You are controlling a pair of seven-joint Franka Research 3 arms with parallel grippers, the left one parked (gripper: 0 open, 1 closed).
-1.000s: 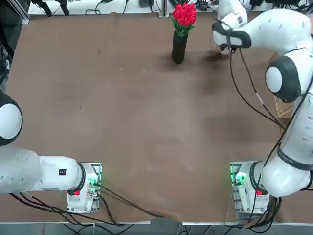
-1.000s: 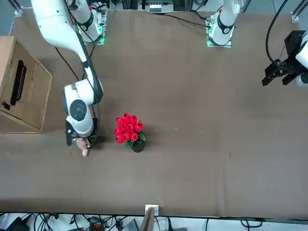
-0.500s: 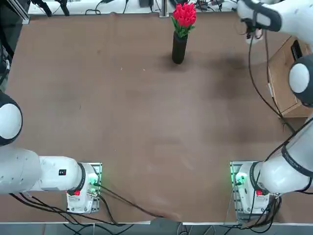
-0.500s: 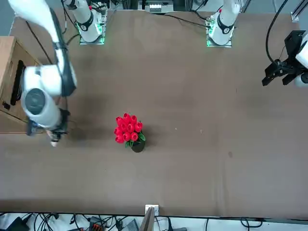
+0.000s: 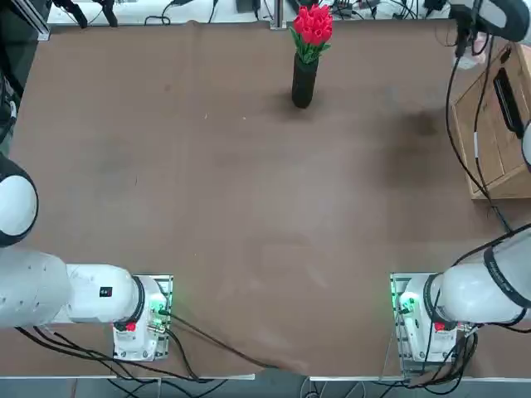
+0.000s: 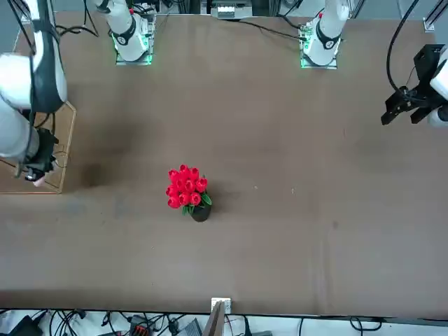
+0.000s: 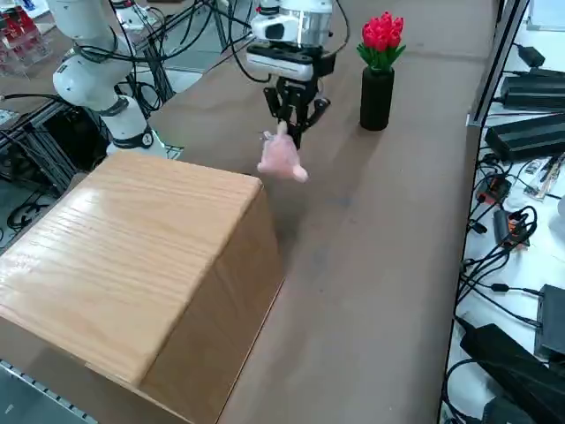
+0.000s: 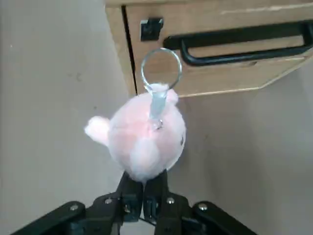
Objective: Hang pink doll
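Rightward and toward the wooden cabinet (image 5: 489,153) is how the working right arm (image 5: 503,15) has moved in the top view since half a second ago; more of the cabinet's handled face now shows. The black vase (image 5: 304,81) of red tulips (image 5: 312,26) has not moved.

Front view: the same arm has swung to the picture's left, so the right gripper (image 6: 40,171) now appears in front of the cabinet. A bit of the pink doll (image 6: 39,181) peeks out below it.

Right side view: the doll is up off the table (image 7: 371,265), at the gripper's fingertips, beyond the cabinet's pale top and on the near side of the vase.

Right wrist view: the two black fingers are clenched on the doll's plush body at its base. A metal ring (image 8: 143,68) on a pale strap (image 8: 157,105) stands at the doll's far end from the fingers. Past the ring are the cabinet's black handle (image 8: 234,36) and a small black fitting (image 8: 151,30), which may be the hook.

For the task, the carry seems well along, with the doll not yet hung. Next probably comes lining the ring up with that fitting; it could miss or tip if the plush sags in the grip.
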